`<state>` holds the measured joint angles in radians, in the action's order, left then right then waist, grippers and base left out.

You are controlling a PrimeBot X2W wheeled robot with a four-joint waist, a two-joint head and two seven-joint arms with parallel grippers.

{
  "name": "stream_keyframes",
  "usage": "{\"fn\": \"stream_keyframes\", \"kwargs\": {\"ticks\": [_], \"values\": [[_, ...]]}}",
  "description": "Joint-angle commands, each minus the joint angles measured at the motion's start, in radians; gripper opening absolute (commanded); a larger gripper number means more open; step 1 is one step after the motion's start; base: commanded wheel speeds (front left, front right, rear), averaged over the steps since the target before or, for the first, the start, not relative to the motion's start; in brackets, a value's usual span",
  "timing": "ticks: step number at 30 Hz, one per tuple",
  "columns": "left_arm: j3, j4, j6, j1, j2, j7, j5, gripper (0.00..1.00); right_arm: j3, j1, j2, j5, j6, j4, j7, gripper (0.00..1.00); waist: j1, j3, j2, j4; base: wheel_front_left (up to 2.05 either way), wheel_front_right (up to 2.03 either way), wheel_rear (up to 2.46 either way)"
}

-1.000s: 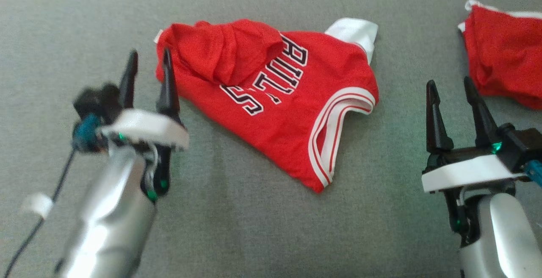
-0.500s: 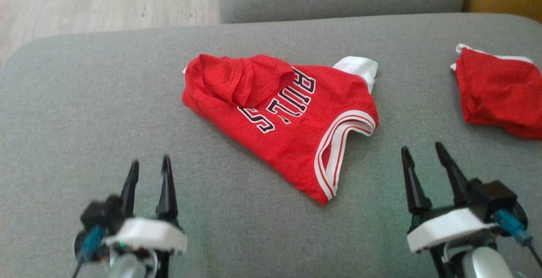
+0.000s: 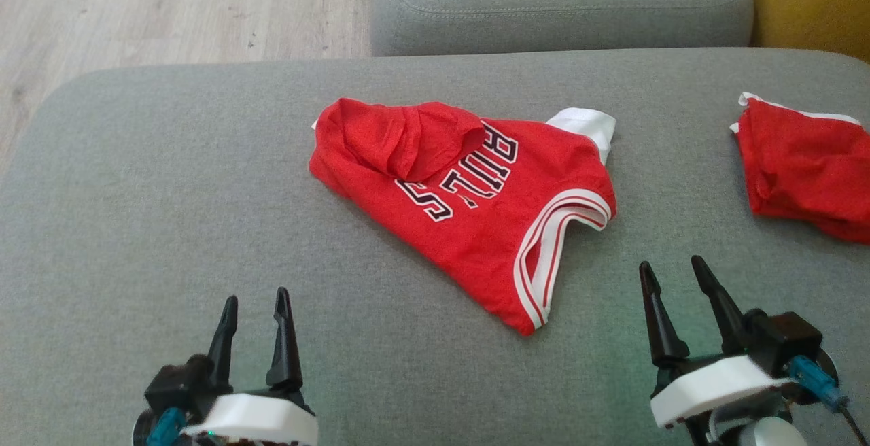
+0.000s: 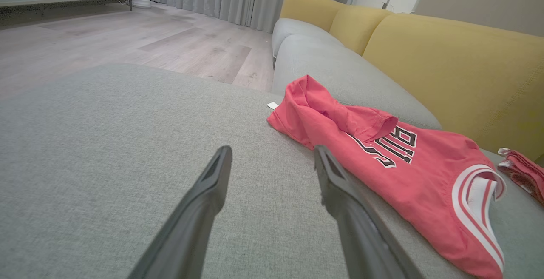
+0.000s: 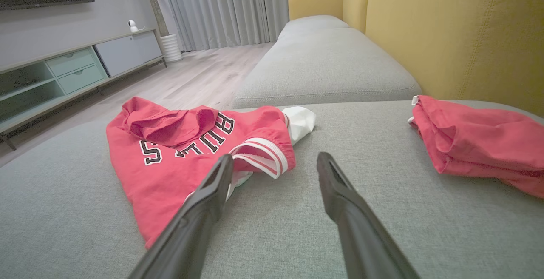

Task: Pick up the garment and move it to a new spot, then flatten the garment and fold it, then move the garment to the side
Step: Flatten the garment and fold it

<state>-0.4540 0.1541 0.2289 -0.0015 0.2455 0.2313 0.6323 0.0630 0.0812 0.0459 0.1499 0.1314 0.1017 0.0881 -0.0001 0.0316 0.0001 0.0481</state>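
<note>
At the near edge of the grey sofa seat (image 3: 170,194), my left gripper (image 3: 256,296) and my right gripper (image 3: 671,264) are poised with their dark fingers spread apart, holding nothing and clear of any cloth. Between them and farther up the cushion lies the red garment (image 3: 476,242), rumpled, with a flap of its own fabric folded over part of the black-and-white lettering. Its striped white-and-red trim faces my right side, and a white piece pokes out at the far edge. My left wrist view shows the garment (image 4: 425,177) ahead and to the right of my fingers; my right wrist view shows it (image 5: 148,177) ahead and to the left. A second red cloth (image 3: 802,167) sits well apart at the seat's right end, near the yellow backrest (image 3: 809,4). Beyond are another grey cushion (image 3: 564,4) and pale wood floor (image 3: 170,4).
</note>
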Motion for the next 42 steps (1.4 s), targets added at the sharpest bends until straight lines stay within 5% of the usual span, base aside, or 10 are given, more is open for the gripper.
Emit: {"fn": "stream_keyframes", "kwargs": {"ticks": [1, 26, 42], "values": [[0.03, -0.036, 0.004, -0.028, 0.012, 0.002, -0.006, 1.0, 0.021, -0.028, 0.004, 0.009, -0.001, -0.023, 0.013, 1.0, 0.0001, -0.003, -0.0001, 0.004, 0.0, 0.0, 0.0], [0.014, -0.064, 0.014, -0.047, 0.022, -0.014, -0.008, 1.0, 0.013, -0.11, 0.004, 0.004, -0.001, 0.031, -0.01, 1.0, 0.0001, 0.057, -0.0001, 0.057, 0.0, 0.0, 0.0], [-0.015, -0.018, -0.004, -0.099, -0.02, 0.004, -0.021, 1.0, 0.068, -0.342, 0.004, 0.047, -0.001, 0.329, -0.073, 1.0, 0.0001, 0.154, -0.0001, 0.197, 0.0, 0.0, 0.0]]}}
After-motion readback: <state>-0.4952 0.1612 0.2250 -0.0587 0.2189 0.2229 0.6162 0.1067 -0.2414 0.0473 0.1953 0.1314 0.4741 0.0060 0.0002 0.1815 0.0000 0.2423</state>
